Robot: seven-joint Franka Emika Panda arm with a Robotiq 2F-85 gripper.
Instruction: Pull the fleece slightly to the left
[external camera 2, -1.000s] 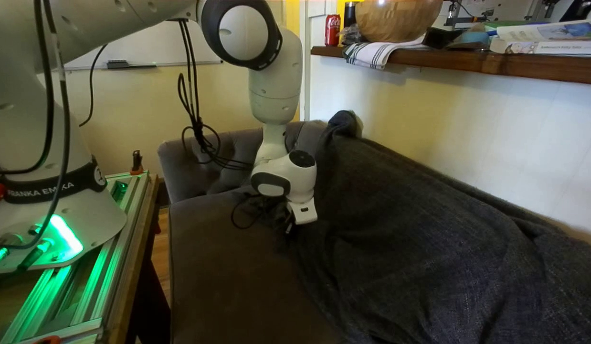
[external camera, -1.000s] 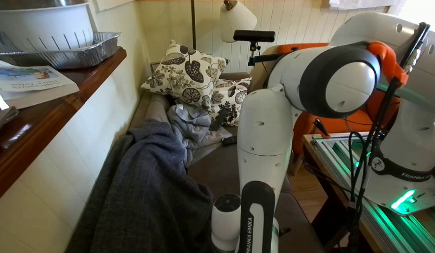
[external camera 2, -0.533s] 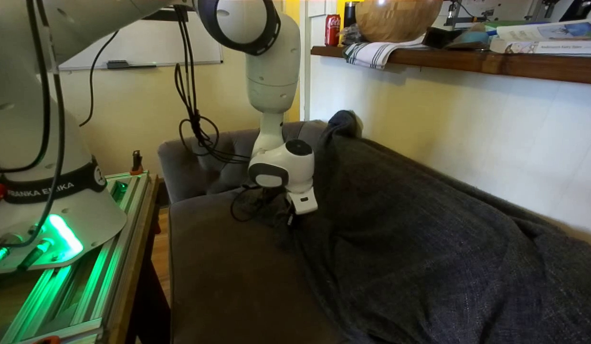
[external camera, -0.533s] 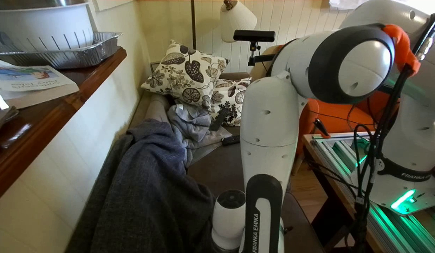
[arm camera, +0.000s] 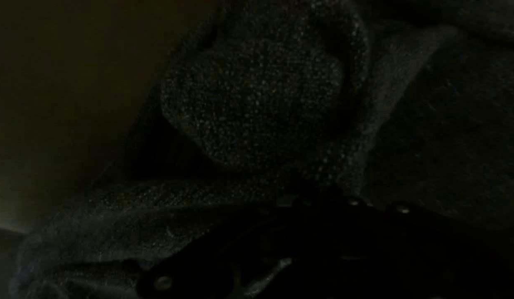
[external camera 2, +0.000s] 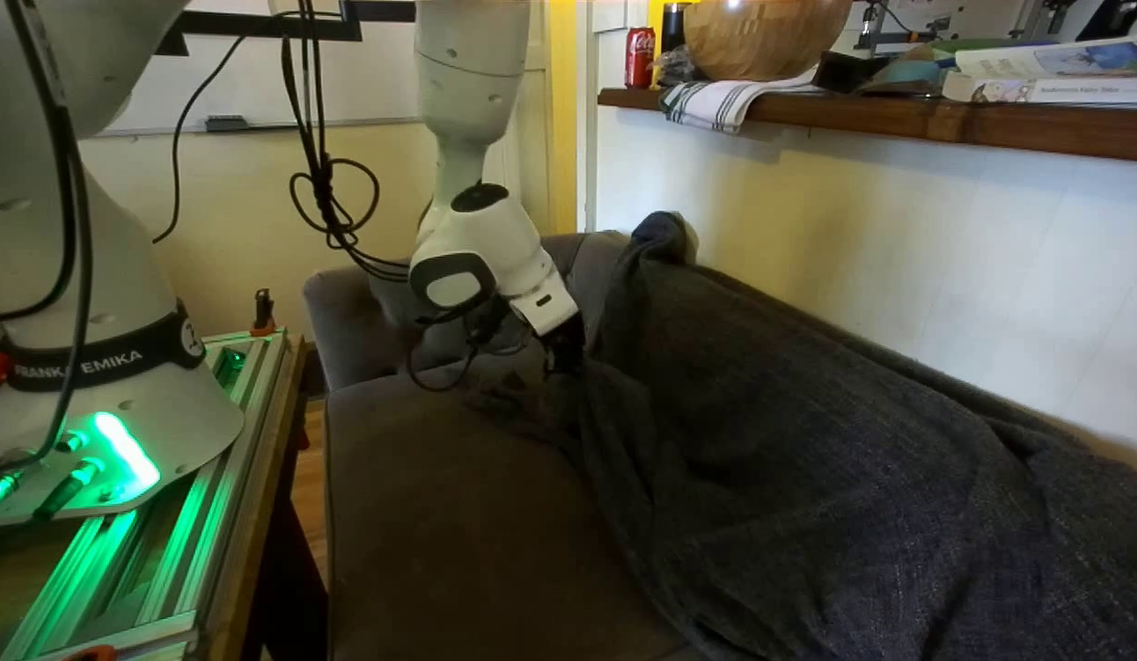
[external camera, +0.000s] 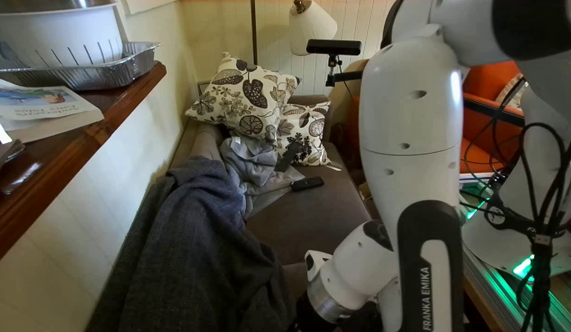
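Some fleece (external camera 2: pixel 807 441) (rumpled) in gripper (external camera 2: pixel 565 360)

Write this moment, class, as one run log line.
dark grey blanket: rumpled over sofa | claw: apparently closed on its fabric | pull left: completion unclear

Sofa (external camera 2: pixel 458 523) | on it: dark fleece (external camera 2: pixel 807 441) | grey cloth (external camera: pixel 252 161) | 2 patterned pillows (external camera: pixel 246 99) | black remote (external camera: pixel 307 184)

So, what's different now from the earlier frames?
The gripper has risen and tilted, and the edge of the fleece beside it looks drawn up with it. The dark wrist view shows fleece bunched at the gripper, apparently pinched; when it was taken hold of can't be told. Most of the fleece and the patterned pillows look unmoved.
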